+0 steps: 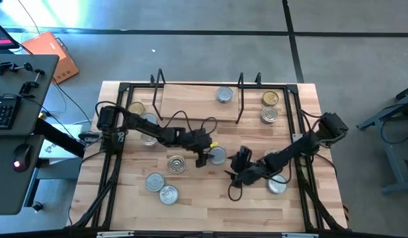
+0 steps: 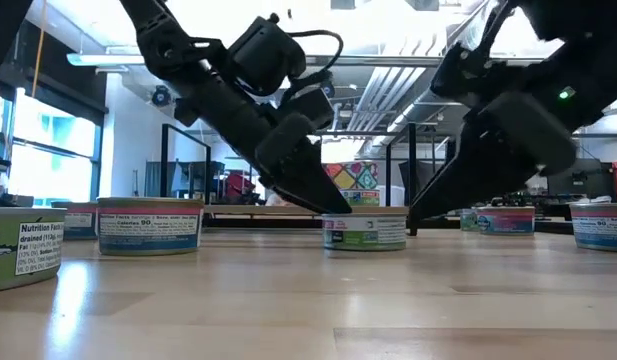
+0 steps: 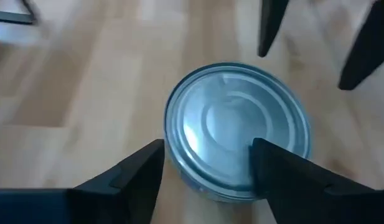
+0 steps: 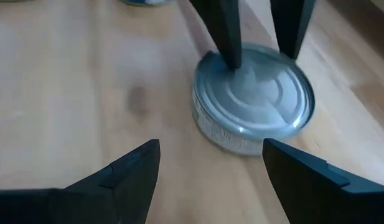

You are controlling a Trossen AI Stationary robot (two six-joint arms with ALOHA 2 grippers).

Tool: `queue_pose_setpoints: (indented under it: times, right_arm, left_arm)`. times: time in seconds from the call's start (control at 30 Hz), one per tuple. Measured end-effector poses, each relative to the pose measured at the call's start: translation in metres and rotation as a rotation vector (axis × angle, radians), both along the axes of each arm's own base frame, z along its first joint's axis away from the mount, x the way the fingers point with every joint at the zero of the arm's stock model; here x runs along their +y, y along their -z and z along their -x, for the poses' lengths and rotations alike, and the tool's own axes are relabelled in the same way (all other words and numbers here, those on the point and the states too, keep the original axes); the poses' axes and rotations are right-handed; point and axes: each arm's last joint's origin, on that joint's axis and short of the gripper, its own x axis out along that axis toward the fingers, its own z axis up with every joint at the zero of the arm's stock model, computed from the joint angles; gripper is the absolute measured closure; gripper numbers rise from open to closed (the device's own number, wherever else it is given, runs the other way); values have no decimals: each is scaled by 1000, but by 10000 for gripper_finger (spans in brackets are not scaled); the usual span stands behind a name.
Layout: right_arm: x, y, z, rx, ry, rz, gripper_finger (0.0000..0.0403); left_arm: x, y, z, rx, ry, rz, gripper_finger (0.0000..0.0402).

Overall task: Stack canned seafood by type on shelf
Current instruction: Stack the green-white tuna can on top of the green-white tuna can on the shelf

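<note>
A silver-topped can (image 3: 238,127) stands upright on the tabletop near the middle (image 1: 217,155). My left gripper (image 3: 207,158) is open and slants down over it from the table's left, with one finger beside the can's wall and the other over its lid. My right gripper (image 4: 210,163) is open and stands just to the can's right (image 1: 239,165), pointing at it with nothing between its fingers. The shelf (image 1: 190,99) stands at the far edge. It bears one silver can (image 1: 224,94). My left gripper has one fingertip (image 4: 232,61) down at the can's lid (image 4: 254,84) and the other (image 4: 291,50) at its far rim. The fingers come slanting down from the table's left. I cannot tell whether they touch the can. The can stands flat on the table.
Loose cans stand on the table: a gold one (image 1: 136,109) and a silver one (image 1: 149,137) at the far left, several (image 1: 177,163) (image 1: 155,181) (image 1: 168,194) at the near left, and one (image 1: 277,185) under the right arm. The black frame rails (image 1: 114,172) run along both sides.
</note>
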Motion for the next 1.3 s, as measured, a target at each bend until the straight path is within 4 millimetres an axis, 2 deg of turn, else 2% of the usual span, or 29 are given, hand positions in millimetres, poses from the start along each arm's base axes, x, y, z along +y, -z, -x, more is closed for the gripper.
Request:
queue_pose_setpoints:
  times: [0.1,0.23,0.47,0.7,0.97,1.3]
  right_arm:
    - [9,-4,1,-34,-42,26,126]
    - [18,-10,-1,-67,-51,38,126]
    - [12,-11,-6,-69,-38,-32,126]
    - [2,-12,-12,-90,22,-83,126]
    - [-6,-11,-17,-65,4,-179,126]
    - [-3,-18,-22,-125,-91,-117,126]
  left_arm:
    - [-5,0,1,5,40,19,205]
    - [-11,0,1,8,79,49,268]
    - [-13,0,2,13,86,96,389]
    - [-5,0,1,25,18,184,401]
    - [5,-5,2,17,-31,239,401]
    - [18,2,7,37,-69,279,401]
